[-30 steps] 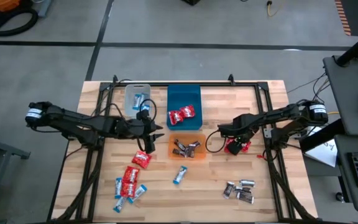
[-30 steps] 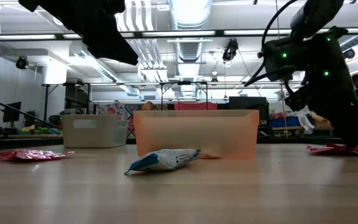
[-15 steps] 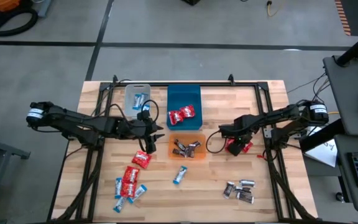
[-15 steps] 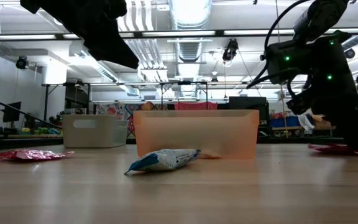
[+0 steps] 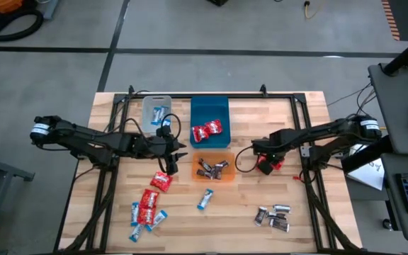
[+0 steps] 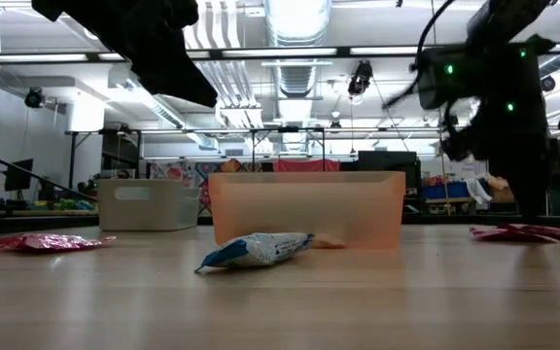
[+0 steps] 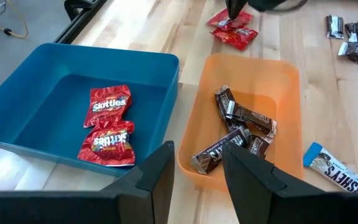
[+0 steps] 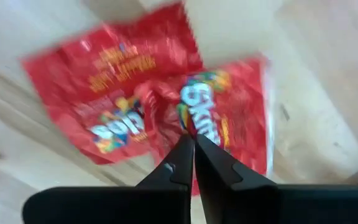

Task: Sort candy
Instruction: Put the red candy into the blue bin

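Two red candy packs (image 8: 166,106) lie together on the table right of the orange bin (image 5: 195,164). My right gripper (image 8: 189,142) is shut on them from above. My left gripper (image 7: 196,158) hovers open and empty just left of the blue bin (image 7: 42,81) and the orange bin. The blue bin holds two red packs (image 7: 107,124); the orange bin holds brown-silver candies (image 7: 238,134). In the clear bin (image 5: 156,111) lie blue-and-white candies. My right gripper pinches a puckered fold of red wrapper (image 8: 185,118) between its two fingertips, where the two packs overlap. The fingers come from above, pointing down. The packs (image 6: 518,232) still lie flat on the table.
Loose candy lies toward the near edge: red packs (image 5: 147,204) and blue-and-white ones (image 5: 144,221) at the left, one blue-and-white (image 5: 205,199) in the middle, a brown-silver pile (image 5: 272,216) at the right. A black frame runs around the tabletop.
My right gripper has shut on the red packs; the wrappers have bunched together a little under it. My left gripper has kept still.
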Controlling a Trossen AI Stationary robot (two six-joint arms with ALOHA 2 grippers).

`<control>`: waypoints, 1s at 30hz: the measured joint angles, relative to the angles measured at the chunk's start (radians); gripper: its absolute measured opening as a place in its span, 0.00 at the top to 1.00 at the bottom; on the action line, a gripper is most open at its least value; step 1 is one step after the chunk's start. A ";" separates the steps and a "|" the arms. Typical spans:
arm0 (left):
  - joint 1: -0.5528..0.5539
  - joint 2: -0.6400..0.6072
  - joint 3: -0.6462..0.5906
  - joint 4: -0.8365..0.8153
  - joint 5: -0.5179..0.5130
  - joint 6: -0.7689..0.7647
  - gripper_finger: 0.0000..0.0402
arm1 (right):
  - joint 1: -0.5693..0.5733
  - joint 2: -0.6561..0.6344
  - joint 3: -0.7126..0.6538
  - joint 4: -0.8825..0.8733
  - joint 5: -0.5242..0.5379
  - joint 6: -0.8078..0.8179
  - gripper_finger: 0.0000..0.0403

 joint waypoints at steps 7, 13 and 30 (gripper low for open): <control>0.000 0.000 0.000 0.005 0.000 0.000 0.70 | 0.000 -0.136 0.044 0.000 0.049 0.047 0.98; 0.000 0.000 0.000 0.005 0.000 0.000 0.70 | 0.000 -0.189 0.047 -0.003 0.048 0.137 0.98; 0.000 0.000 0.000 0.005 0.000 0.000 0.70 | 0.000 -0.049 0.047 -0.004 0.045 0.179 0.70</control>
